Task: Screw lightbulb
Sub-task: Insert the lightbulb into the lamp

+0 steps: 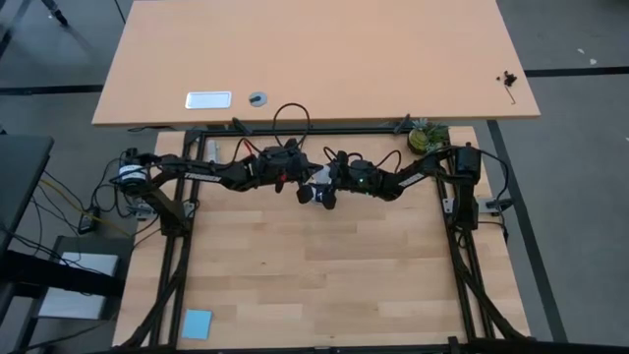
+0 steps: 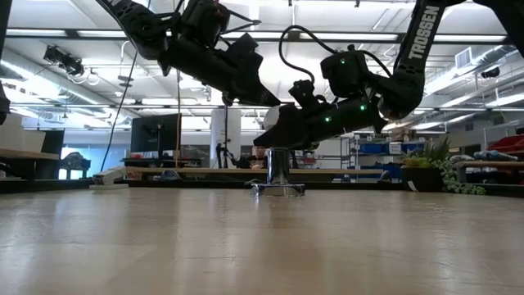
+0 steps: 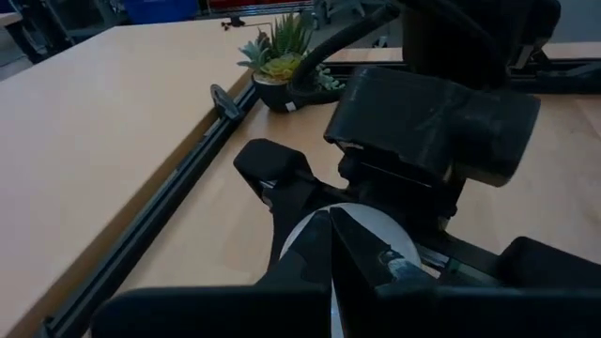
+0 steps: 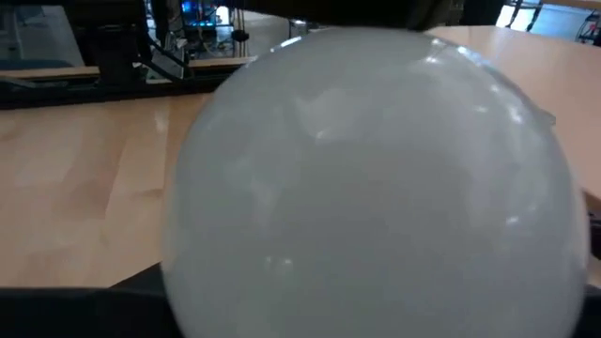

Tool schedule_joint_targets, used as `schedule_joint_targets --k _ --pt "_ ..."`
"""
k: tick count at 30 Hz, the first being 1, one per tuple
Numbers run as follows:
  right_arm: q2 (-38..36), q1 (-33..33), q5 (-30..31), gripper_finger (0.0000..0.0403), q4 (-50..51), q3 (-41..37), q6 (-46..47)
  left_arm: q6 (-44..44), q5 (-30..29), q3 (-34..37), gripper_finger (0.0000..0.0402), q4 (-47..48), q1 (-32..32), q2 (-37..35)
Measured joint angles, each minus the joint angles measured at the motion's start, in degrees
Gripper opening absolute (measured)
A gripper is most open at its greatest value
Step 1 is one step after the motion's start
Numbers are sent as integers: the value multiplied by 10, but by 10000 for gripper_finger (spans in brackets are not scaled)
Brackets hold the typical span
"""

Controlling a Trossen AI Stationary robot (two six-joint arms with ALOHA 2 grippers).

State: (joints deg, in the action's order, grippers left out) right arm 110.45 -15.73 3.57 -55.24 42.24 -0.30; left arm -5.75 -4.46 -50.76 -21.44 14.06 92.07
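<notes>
The lightbulb (image 4: 376,178) stands upright in the socket (image 2: 278,189), straddled by the right gripper (image 1: 325,193) with jaws wide around its globe — mid-screwing, I judge. Left gripper (image 3: 331,246), closed and empty, hovers just beside the lightbulb. Next: another twist, then release.

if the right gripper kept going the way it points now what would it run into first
The lightbulb: it fills the right wrist view, already between the right gripper's spread fingers. Beyond it, probably the shut left gripper.
</notes>
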Motion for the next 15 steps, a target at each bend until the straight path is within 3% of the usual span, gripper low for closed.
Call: schedule_joint_targets --k 9,15 --pt "-19 11 0 304 9 0 7 0 0 0 3 -1 -2 1" --pt "-70 24 28 307 86 0 3 0 4 1 3 -2 -3 1"
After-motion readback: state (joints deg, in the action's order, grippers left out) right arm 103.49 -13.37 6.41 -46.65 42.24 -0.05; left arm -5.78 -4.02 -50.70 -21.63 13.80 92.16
